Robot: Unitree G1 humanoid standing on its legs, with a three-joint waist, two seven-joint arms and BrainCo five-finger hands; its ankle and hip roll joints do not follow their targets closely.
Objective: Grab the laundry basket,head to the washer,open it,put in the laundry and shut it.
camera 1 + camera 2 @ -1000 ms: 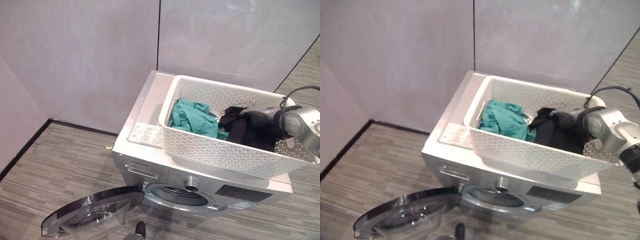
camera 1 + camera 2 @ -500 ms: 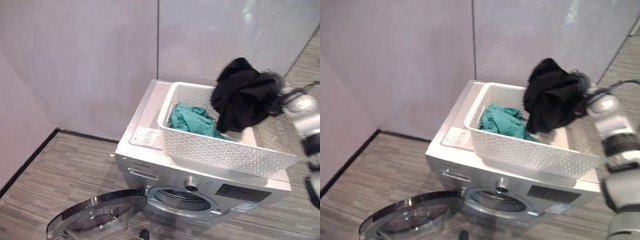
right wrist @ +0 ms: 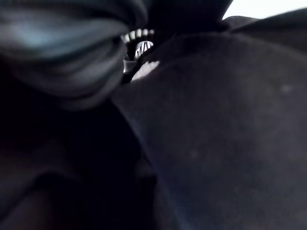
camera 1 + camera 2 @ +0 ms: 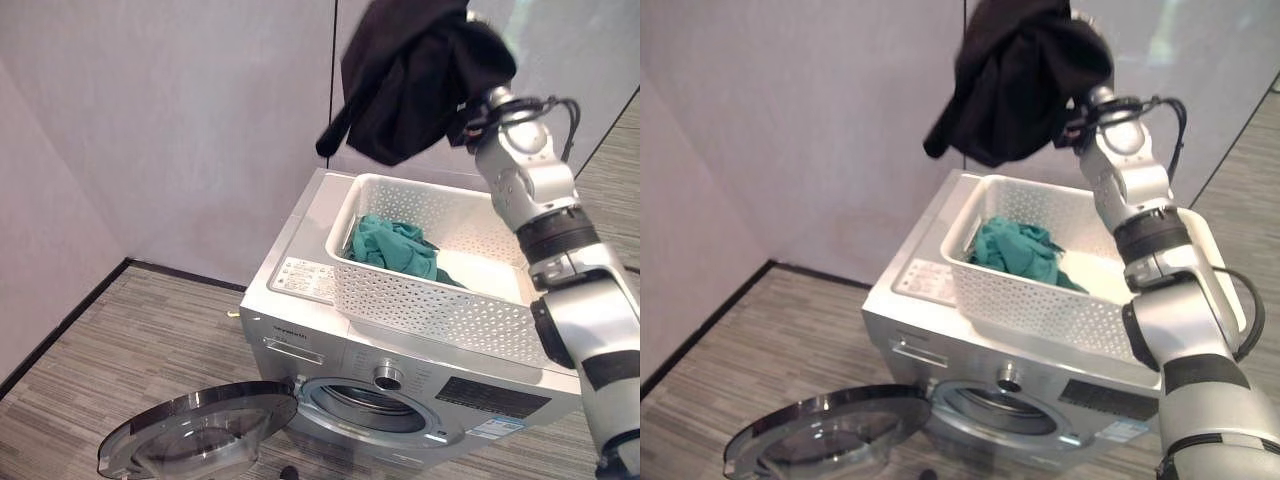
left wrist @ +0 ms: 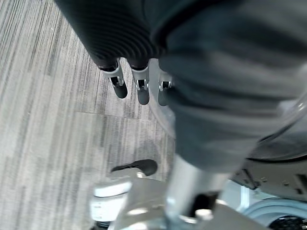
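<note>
My right hand [image 4: 475, 100] is raised high above the washer, shut on a black garment [image 4: 415, 75] that hangs bunched from it, up over the basket's far left corner. The same black garment [image 3: 216, 143] wraps the hand in the right wrist view. On top of the silver washer [image 4: 290, 320] sits the white perforated laundry basket [image 4: 440, 300], with a teal garment [image 4: 392, 245] lying at its left end. The washer's round door [image 4: 195, 430] is swung open to the left, low by the floor, leaving the drum opening [image 4: 365, 405] bare. My left hand [image 5: 139, 88] hangs open over the floor.
Pale wall panels [image 4: 180, 120] stand close behind and left of the washer. Striped grey floor [image 4: 120, 340] spreads to the left and front. A control knob [image 4: 387, 377] sits above the drum opening.
My right hand has lifted the black garment out of the basket, from inside it to high above its far left corner. The camera has shifted a little.
</note>
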